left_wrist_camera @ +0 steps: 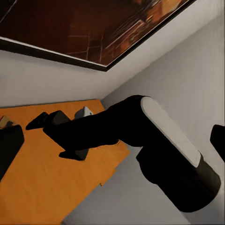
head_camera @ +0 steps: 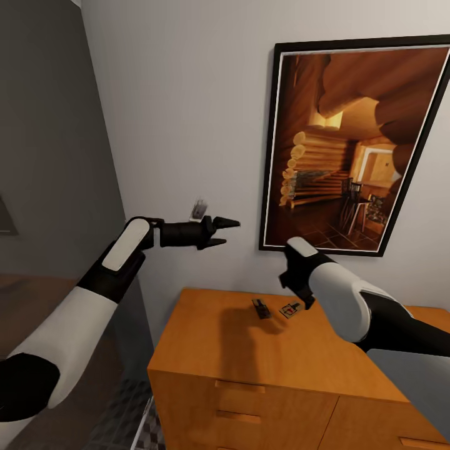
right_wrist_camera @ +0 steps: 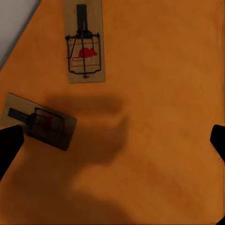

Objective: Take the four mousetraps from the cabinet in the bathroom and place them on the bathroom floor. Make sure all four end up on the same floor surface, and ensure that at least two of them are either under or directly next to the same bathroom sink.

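Two mousetraps lie on the flat top of the orange-brown cabinet (head_camera: 219,369) near the wall, one dark in shadow (head_camera: 261,308) and one lit with a red mark (head_camera: 291,309). My right gripper (right_wrist_camera: 112,143) hovers over the cabinet top, open, with nothing between its fingers. In the right wrist view the lit trap (right_wrist_camera: 84,44) and the shadowed trap (right_wrist_camera: 40,126) lie ahead of it and to one side. My left gripper (head_camera: 226,232) is held out in the air toward the wall, well above the cabinet, open and empty.
A large framed picture of a log cabin (head_camera: 350,144) hangs on the wall behind the cabinet. A small pale rectangular thing (head_camera: 200,209) shows just behind my left wrist; what it is, I cannot tell. Patterned floor tiles (head_camera: 125,412) lie left of the cabinet.
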Controlling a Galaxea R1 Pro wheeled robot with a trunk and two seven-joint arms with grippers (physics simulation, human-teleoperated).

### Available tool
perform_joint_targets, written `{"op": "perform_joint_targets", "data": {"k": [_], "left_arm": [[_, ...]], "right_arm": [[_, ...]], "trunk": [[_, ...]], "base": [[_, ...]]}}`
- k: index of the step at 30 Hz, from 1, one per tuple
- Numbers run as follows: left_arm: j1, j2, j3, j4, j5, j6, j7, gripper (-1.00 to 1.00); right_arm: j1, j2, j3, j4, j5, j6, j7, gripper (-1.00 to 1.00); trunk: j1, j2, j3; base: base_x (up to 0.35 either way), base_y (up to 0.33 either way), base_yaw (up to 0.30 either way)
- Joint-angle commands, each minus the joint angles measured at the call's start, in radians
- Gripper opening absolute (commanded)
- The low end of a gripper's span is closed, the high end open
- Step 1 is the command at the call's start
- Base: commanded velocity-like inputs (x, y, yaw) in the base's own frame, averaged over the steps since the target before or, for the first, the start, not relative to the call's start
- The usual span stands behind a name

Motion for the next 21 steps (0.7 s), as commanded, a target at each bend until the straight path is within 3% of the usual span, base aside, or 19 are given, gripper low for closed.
{"op": "perform_joint_targets", "data": {"k": [1, 2, 7, 16, 21], "left_arm": [[-0.001, 0.008, -0.007, -0.015, 0.018, 0.000, 0.005, 1.00], [-0.001, 0.019, -0.015, -0.041, 0.036, 0.000, 0.006, 1.00], [-0.001, 0.032, -0.024, -0.100, 0.058, -0.001, 0.007, 1.00], [-0.001, 0.038, -0.028, -0.168, 0.068, -0.002, 0.007, 1.00], [-0.001, 0.037, -0.030, -0.174, 0.069, -0.003, 0.006, 1.00]], "right_arm": [[-0.001, -0.002, -0.001, -0.002, 0.000, 0.010, -0.005, 1.00], [-0.001, -0.007, -0.001, -0.002, 0.000, 0.011, -0.005, 1.00], [0.000, -0.013, -0.001, -0.002, 0.000, 0.010, -0.004, 1.00], [0.000, -0.015, 0.000, -0.002, 0.000, 0.009, -0.001, 1.00], [0.000, -0.015, 0.001, -0.002, 0.000, 0.008, 0.000, 1.00]], "trunk": [[0.000, -0.002, -0.002], [0.000, -0.002, -0.002], [0.000, -0.002, -0.002], [0.000, -0.002, -0.002], [0.000, -0.002, -0.002]], "base": [[0.000, 0.000, 0.000], [0.000, 0.000, 0.000], [0.000, 0.000, 0.000], [0.010, 0.003, 0.000], [0.165, 0.103, 0.000]]}}
